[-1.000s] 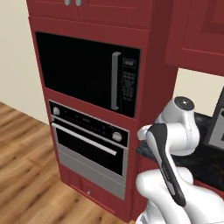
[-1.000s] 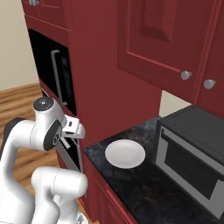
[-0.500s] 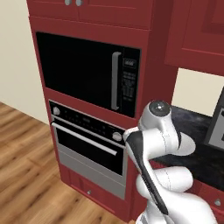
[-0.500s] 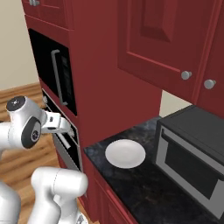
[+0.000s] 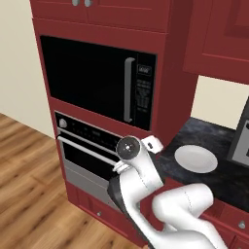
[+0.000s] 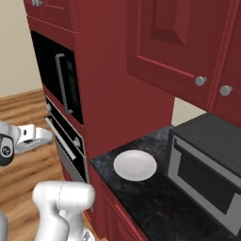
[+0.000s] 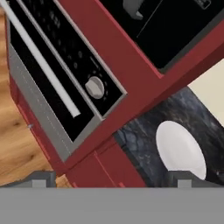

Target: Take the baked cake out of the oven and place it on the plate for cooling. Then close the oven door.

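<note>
The oven door (image 5: 90, 160) is shut and upright in the red cabinet, its long bar handle (image 7: 40, 61) running level across the front, slanting in the hand view up and left of the fingers (image 7: 112, 179). The fingers stand wide apart, holding nothing, apart from the oven (image 6: 66, 143). The plate (image 7: 180, 149) lies flat on the dark counter (image 6: 160, 202), just above the right fingertip (image 7: 188, 180) in the hand view.

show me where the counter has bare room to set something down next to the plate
Bare dark counter runs in front of the plate toward the near edge, plus a strip between plate and cabinet column. Tighter on the right, where the countertop oven stands.
</note>
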Controlling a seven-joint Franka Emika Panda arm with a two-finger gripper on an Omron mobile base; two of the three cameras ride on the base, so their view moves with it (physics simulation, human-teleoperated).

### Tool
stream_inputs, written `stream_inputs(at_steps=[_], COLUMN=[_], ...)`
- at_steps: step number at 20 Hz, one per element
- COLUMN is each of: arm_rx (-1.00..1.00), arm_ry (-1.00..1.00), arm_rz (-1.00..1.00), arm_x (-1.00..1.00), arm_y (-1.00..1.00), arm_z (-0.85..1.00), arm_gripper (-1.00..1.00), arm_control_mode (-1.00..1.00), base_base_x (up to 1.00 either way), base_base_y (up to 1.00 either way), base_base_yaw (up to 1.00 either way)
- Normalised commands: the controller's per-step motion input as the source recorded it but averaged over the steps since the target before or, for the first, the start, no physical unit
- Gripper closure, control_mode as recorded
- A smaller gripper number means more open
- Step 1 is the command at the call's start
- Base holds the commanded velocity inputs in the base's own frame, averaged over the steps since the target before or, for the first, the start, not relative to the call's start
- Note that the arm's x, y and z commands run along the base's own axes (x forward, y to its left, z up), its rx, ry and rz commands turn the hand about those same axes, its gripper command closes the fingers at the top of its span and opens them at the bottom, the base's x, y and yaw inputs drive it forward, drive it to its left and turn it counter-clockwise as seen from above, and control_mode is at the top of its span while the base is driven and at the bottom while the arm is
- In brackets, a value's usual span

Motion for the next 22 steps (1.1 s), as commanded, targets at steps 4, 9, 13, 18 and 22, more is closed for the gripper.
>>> stream_inputs(at_steps=[4, 9, 13, 18, 22], arm_rx=[-0.24, -0.18, -0.22, -0.18, -0.15], arm_ry=[0.02, 0.01, -0.01, 0.00, 0.00], arm_rz=[0.06, 0.01, 0.00, 0.00, 0.00], arm_x=[0.00, 0.00, 0.01, 0.27, 0.39], arm_y=[0.05, 0.08, 0.31, 0.35, 0.32], arm_z=[-0.44, -0.33, -0.05, -0.02, -0.06], arm_gripper=[-1.00, -1.00, -1.00, -1.00, -1.00], arm_control_mode=[-1.00, -1.00, -1.00, -1.00, -1.00], base_base_x=[0.00, 0.00, 0.00, 0.00, 0.00], base_base_y=[0.00, 0.00, 0.00, 0.00, 0.00], base_base_yaw=[0.00, 0.00, 0.00, 0.00, 0.00])
